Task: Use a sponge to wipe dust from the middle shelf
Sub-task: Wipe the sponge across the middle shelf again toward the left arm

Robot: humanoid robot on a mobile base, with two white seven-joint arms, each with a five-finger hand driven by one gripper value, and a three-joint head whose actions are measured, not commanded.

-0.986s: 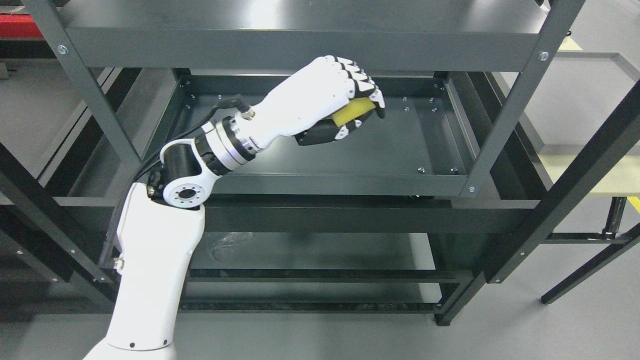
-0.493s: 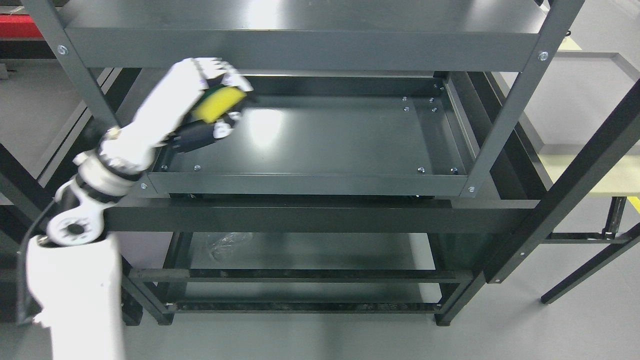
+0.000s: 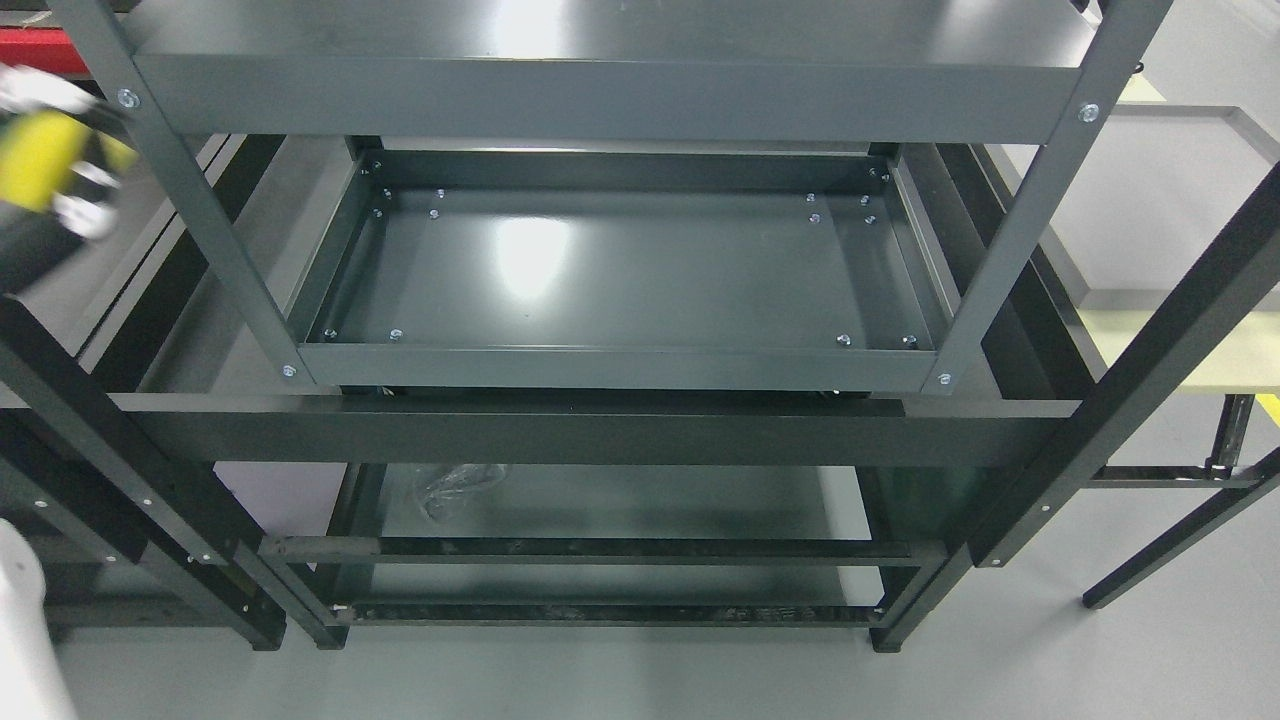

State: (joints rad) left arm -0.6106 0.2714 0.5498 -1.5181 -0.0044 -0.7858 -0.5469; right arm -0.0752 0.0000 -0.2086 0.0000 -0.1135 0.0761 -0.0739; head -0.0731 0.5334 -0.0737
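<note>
Forearm (image 3: 22,640): a white piece of the left arm showed at 8 o'clock, cut by the picture's edge, nearest the camera.
Floor (image 3: 1100,660): grey and bare, it ran along the bottom from 5 to 7 o'clock.
Bottom shelf (image 3: 620,505): it lay at 6 o'clock behind two dark cross bars; a crumpled clear wrap (image 3: 455,487) rested on its left part.
Front bar (image 3: 560,430): a broad dark bar crossed just below centre.
Middle shelf (image 3: 640,270): at centre, a dark tray with a raised rim and bolts in the corners; a light glare sat on its left half. Nothing lay on it.
Side table (image 3: 1180,345): a pale top at 3 o'clock, beyond the right posts.
Left hand (image 3: 50,190): at 10 o'clock, outside the left post (image 3: 190,200) and well apart from the middle shelf, badly blurred; its fingers were wrapped around the sponge.
Sponge (image 3: 35,160): yellow, in the left hand at the picture's left edge, off every shelf.
Top shelf (image 3: 600,60): at 12 o'clock, farthest up, with a glare on it.
Right hand: out of the picture.
</note>
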